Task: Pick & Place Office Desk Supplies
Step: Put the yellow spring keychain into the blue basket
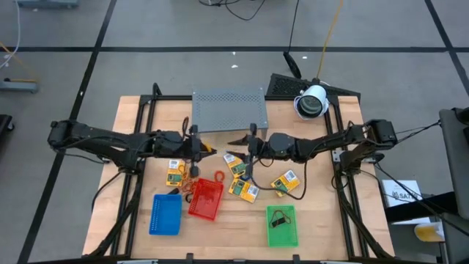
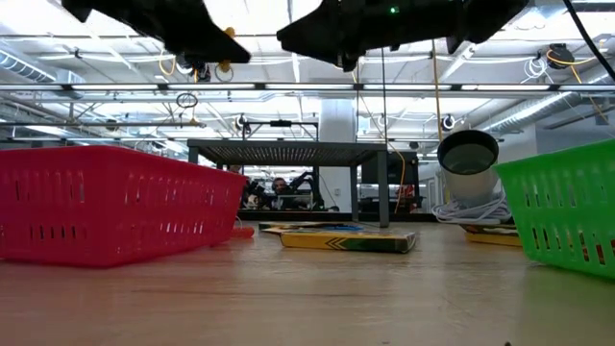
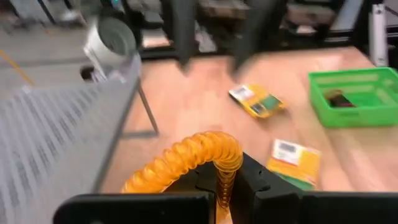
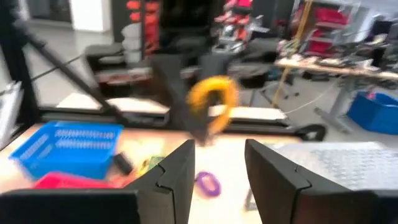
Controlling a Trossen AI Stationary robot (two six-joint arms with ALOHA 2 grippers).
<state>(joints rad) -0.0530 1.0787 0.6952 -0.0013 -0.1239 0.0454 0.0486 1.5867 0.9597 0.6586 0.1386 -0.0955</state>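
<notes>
A yellow-orange coiled loop [image 3: 186,158], one of the office desk supplies, is held above the table's middle by my left gripper [image 3: 225,186], which is shut on it. In the high view the loop [image 1: 209,149] shows just beyond my left gripper [image 1: 199,149]. Facing it from the right, my right gripper [image 4: 217,168] stands open a little short of the loop [image 4: 213,96], with nothing between its fingers. Several yellow packets [image 1: 245,191] and a red band [image 1: 218,176] lie flat on the table. A purple loop [image 4: 208,183] lies below my left gripper. My left gripper pinches one stretch of the coiled loop's ring [image 3: 224,177] between its two fingers. The fingers come nearly level from the table's left. The rest of the ring arches up beyond the fingers, lifted clear of the table.
A grey perforated rack [image 1: 229,110] stands at the far middle, just behind both grippers. Near the front edge sit a blue tray [image 1: 166,214], a red tray [image 1: 207,199] and a green tray [image 1: 282,225] with a dark item in it. A white camera [image 1: 311,101] stands at the far right.
</notes>
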